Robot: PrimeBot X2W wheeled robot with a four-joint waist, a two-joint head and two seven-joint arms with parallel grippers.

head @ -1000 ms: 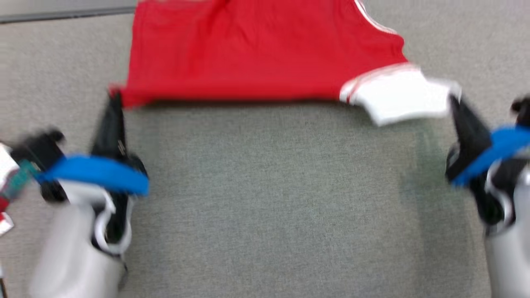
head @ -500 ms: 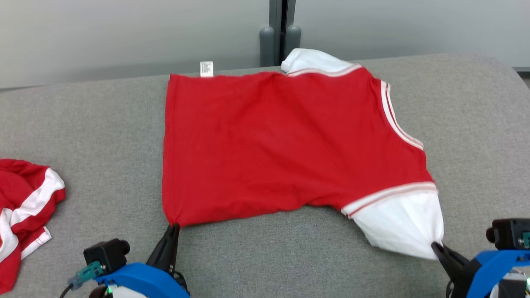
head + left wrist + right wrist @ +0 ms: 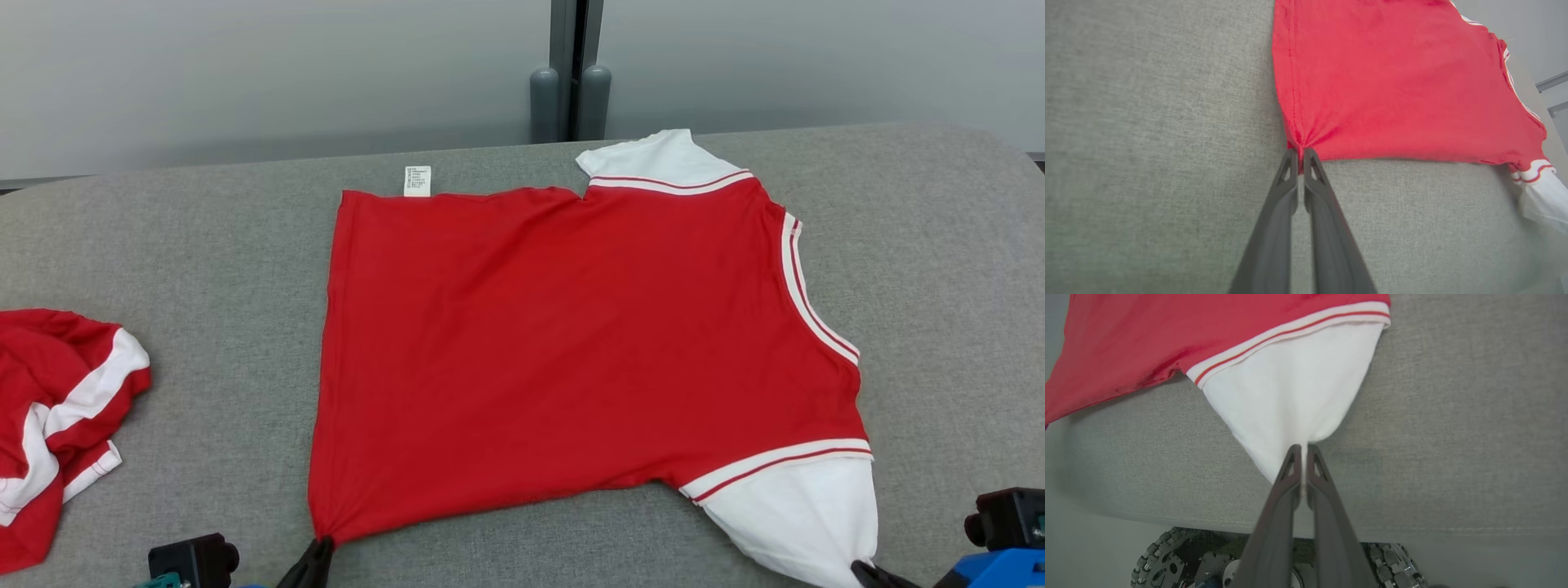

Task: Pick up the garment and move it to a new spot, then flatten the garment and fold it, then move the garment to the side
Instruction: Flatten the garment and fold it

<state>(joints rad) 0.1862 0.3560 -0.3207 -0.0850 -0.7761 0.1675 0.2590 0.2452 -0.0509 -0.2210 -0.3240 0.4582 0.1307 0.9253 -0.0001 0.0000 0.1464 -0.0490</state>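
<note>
Spread flat mid grey cushioned surface (image 3: 204,229): red garment (image 3: 571,351), hem edge to the robot's left, white-striped edge (image 3: 804,294) to its right. The left gripper (image 3: 1300,152) is clamped tight on the near hem corner, and the cloth bunches into small creases at the tips. The right gripper (image 3: 1303,448) is pinched on the tip of the near white sleeve (image 3: 800,514), which is drawn to a point.

Both grips are at the surface's near side. In the right wrist view the front seam runs just behind the fingers, with the wheeled base (image 3: 1163,559) below it. The near garment edge between the grips bows slightly away and lies on the surface.

Far side: a white care label (image 3: 417,180) sticks out past the far edge near the hem corner. The far white sleeve (image 3: 653,159) lies close to the surface's back edge, so there is little room there. A wall and a grey post (image 3: 569,90) stand behind.

Left side: a second red-and-white garment (image 3: 57,408) lies crumpled at the head view's left border, well apart from the hem edge, with a bare grey strip between them.

Right side: bare surface runs from the striped edge out to the rounded corner.
</note>
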